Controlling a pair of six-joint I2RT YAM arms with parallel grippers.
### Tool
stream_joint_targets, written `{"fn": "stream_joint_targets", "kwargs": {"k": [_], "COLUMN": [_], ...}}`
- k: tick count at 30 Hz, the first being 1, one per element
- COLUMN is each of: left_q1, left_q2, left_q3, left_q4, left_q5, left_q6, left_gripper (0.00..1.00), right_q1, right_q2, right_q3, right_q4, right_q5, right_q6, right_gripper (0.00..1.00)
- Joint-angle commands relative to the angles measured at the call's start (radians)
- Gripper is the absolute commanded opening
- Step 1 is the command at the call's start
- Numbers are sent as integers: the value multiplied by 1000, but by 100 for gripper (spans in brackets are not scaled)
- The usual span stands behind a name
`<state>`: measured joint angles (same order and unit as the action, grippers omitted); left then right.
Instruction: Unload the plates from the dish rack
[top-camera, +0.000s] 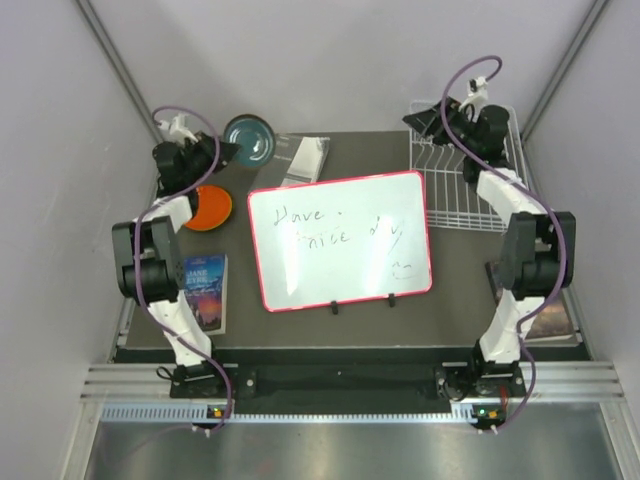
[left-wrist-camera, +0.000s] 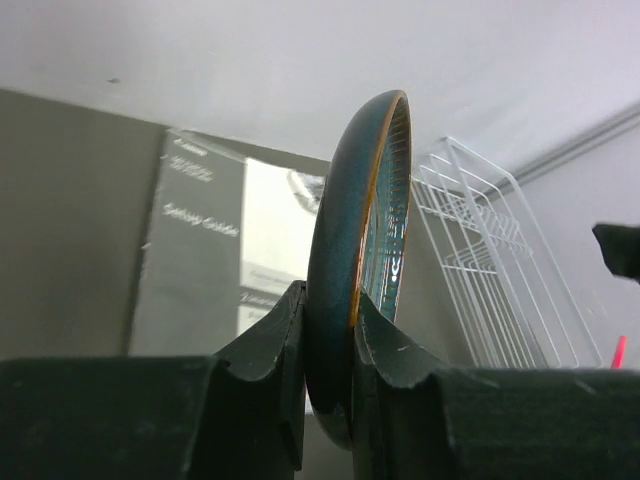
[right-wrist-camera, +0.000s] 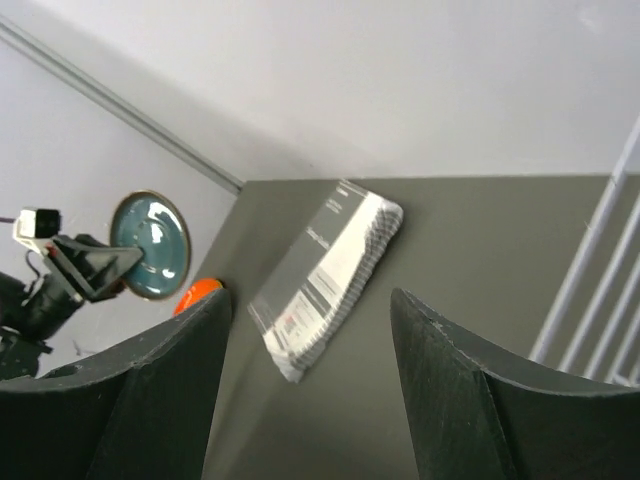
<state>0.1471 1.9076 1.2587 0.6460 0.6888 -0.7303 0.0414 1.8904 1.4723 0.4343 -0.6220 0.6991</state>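
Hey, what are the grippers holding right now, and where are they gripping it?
The left gripper pinches the teal plate by its rim; the right gripper holds nothing.

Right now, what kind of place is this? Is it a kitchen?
Probably a robot test booth, not a real kitchen. Plain walls box in one dark table. A left arm and right arm are bolted at its edge, and a dish rack, whiteboard and book lie on it.

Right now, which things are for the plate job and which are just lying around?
For the job: teal plate, orange plate, rack, left gripper.
Just lying around: whiteboard, Jane Eyre book, booklet, other book.
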Motion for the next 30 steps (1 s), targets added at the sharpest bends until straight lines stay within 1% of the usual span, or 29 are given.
{"fn": "stream_joint_targets", "kwargs": {"k": [1, 2, 7, 14, 17, 22, 27, 30], "left_q1": [75, 104, 175, 278, 302, 313, 316, 315], "left_q2": [-127, -137, -148, -136, -125, -104, -82, -74], "left_q3": [-91, -128, -214, -278, -297, -321, -332, -334], "left_q4": [70, 87, 80, 87, 87, 64, 50, -6], "left_q5": [-38, -41, -69, -80, -90, -104, -98, -118], "left_q6": [19, 6, -11, -6, 0, 23, 32, 75], "left_gripper": [0, 0, 0, 0, 0, 0, 0, 0], "right_q1": [-28, -34, -34, -32, -34, -34, -34, -34], "right_q2": [-96, -114, -142, -192, -201, -200, -206, -209], "right_q3": [-121, -151, -171, -179, -182, -170, -179, -182], "right_q4": [50, 50, 15, -28, -34, -72, -69, -72], "right_q5": [-1, -4, -16, -10, -4, 11, 13, 15], "right_q6": [-29, -30, -61, -107, -113, -128, -133, -138], "right_gripper": [65, 65, 65, 65, 65, 66, 67, 67]}}
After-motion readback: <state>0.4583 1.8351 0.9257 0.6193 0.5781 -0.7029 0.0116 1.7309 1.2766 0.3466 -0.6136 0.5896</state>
